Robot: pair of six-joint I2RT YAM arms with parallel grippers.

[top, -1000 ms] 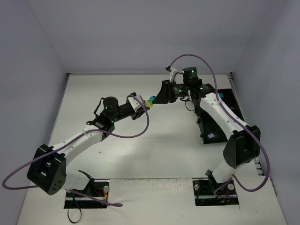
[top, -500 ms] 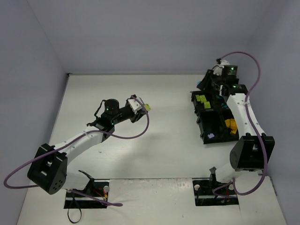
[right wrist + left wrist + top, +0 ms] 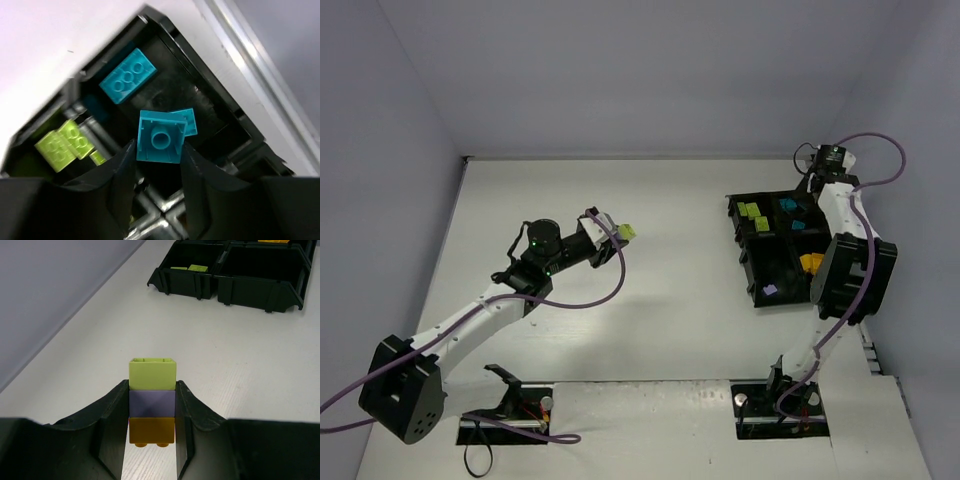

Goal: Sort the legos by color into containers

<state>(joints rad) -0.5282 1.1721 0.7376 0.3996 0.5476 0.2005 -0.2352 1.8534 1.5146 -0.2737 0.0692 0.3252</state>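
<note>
My left gripper (image 3: 152, 405) is shut on a stacked cluster: a lime green brick (image 3: 152, 374) at the tip, a lavender brick (image 3: 152, 403) between the fingers, an orange brick (image 3: 152, 430) behind. It hovers left of the table's middle (image 3: 620, 233). My right gripper (image 3: 159, 150) is opening around a cyan brick (image 3: 161, 143), underside towards the camera, above the tray's far compartment, which holds two cyan bricks (image 3: 127, 76). The black tray (image 3: 750, 268) sits at the right. In the top view the right gripper (image 3: 814, 190) is mostly hidden by its arm.
The tray also holds lime green bricks (image 3: 753, 214), orange bricks (image 3: 810, 263) and a lavender brick (image 3: 770, 290). In the left wrist view the tray (image 3: 260, 287) lies far ahead to the right. Walls border the table on the left, back and right.
My right arm swung from the table's middle to above the tray's far cyan compartment, carrying the cyan brick. My left gripper kept its cluster and drew slightly back to the left.
</note>
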